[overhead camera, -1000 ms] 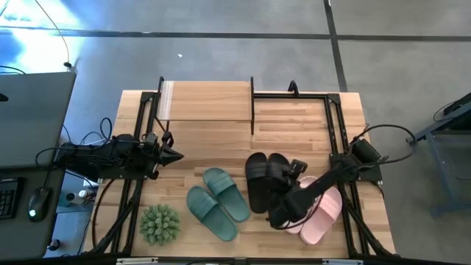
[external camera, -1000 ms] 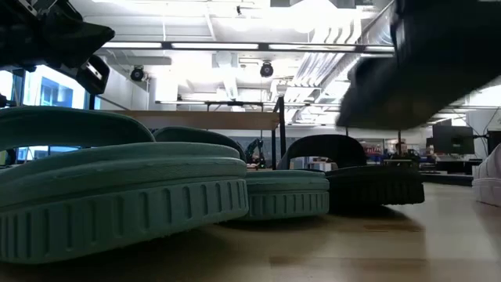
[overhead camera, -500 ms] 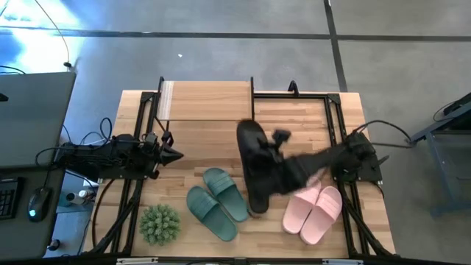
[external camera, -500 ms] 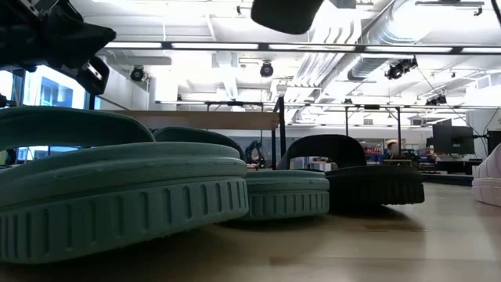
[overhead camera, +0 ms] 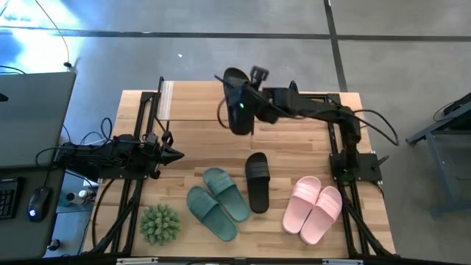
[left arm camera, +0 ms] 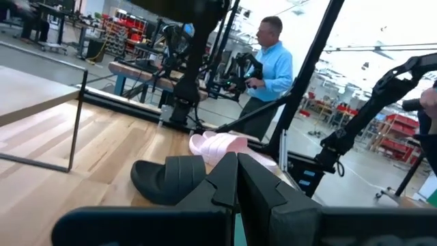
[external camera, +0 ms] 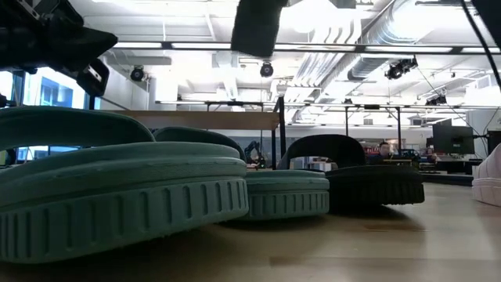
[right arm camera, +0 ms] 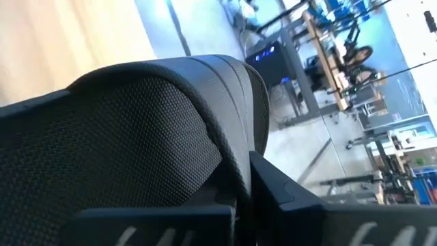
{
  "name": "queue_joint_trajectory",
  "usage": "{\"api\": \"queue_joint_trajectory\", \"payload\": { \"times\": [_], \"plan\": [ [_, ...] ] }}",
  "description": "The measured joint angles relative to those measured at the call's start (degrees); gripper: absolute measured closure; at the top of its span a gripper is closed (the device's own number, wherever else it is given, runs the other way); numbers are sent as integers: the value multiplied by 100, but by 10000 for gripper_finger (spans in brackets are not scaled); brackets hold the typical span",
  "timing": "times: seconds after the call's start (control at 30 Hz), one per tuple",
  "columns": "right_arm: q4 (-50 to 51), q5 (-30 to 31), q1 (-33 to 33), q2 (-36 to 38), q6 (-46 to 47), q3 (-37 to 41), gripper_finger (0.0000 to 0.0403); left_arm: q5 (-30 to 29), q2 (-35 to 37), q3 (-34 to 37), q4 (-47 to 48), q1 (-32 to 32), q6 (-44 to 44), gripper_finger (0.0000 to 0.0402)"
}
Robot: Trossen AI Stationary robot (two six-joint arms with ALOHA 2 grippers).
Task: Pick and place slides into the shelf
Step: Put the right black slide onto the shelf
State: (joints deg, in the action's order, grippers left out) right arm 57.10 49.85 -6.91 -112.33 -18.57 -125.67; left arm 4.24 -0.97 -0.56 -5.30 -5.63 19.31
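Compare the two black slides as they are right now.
The carried black slide is held in the shut right gripper, above the right edge of the shelf; the other black slide lies flat on the table, between the green and pink pairs. The carried one looks tilted; the resting one sits sole down. Both are black, with a wide strap.

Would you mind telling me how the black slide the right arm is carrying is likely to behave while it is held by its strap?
The black slide hangs from the right gripper, shut on its strap, so it is probably light. Gripped at one spot above the shelf, it may swing or pivot. The ribbed strap looks rubbery in the right wrist view, so it likely flexes rather than slips.
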Motion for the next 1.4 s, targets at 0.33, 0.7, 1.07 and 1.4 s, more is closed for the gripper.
{"api": "queue_joint_trajectory", "payload": {
  "times": [0.33, 0.7, 1.07, 1.4],
  "plan": [
    [-496, -181, -870, -1070, -806, 7, 403, -123, 0, 0, 254, 0, -107, 401],
    [-613, -847, -1128, -1262, -696, 7, 403, -528, 0, 0, 212, 2, -256, 401],
    [-543, -1018, -1311, -1259, -630, 97, 403, -818, 0, 0, 204, 0, -407, 401],
    [-1312, -39, -1085, -1251, -860, 932, 403, -794, 0, 0, 236, 2, -404, 401]
  ]
}}
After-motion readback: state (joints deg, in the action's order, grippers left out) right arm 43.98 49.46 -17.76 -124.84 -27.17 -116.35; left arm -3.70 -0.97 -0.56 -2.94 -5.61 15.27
